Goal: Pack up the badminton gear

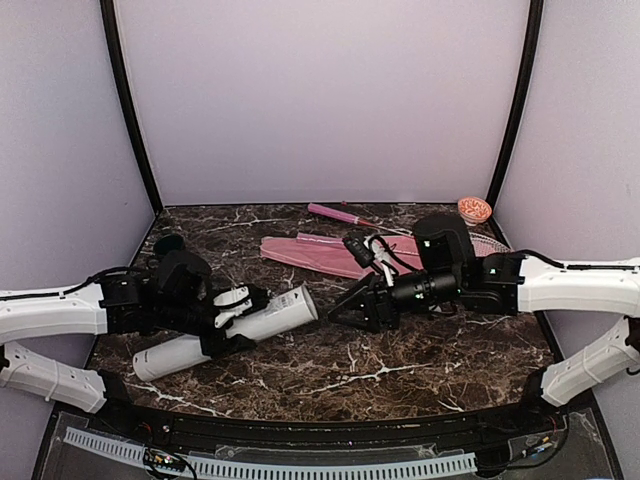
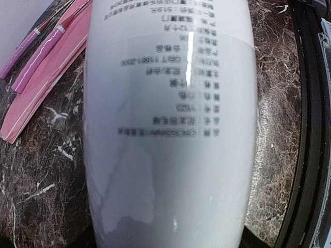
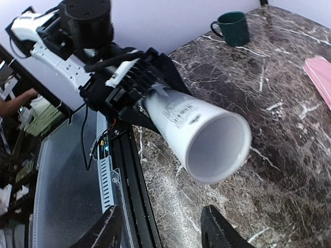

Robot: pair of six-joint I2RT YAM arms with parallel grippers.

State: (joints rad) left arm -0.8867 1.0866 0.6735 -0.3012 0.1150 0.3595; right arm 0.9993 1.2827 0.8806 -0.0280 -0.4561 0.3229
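Note:
The long pale grey tube [image 1: 268, 320] is lifted off the table at a slant, and my left gripper [image 1: 228, 318] is shut around its middle. In the left wrist view the tube [image 2: 170, 129] fills the frame, printed text on it. The right wrist view looks into the tube's open mouth [image 3: 214, 142], with the left gripper [image 3: 132, 85] clamped behind it. My right gripper [image 1: 340, 305] hangs just right of that mouth, open, with nothing between its fingers [image 3: 220, 230]. The pink racket cover [image 1: 310, 252] lies flat behind, and a pink racket handle [image 1: 335, 213] lies beyond it.
A dark green cup [image 3: 232, 28] stands at the table's far left, half hidden behind my left arm [image 1: 168, 243]. An orange-patterned bowl [image 1: 474, 208] sits at the back right corner. The black rail [image 3: 129, 181] runs along the near table edge.

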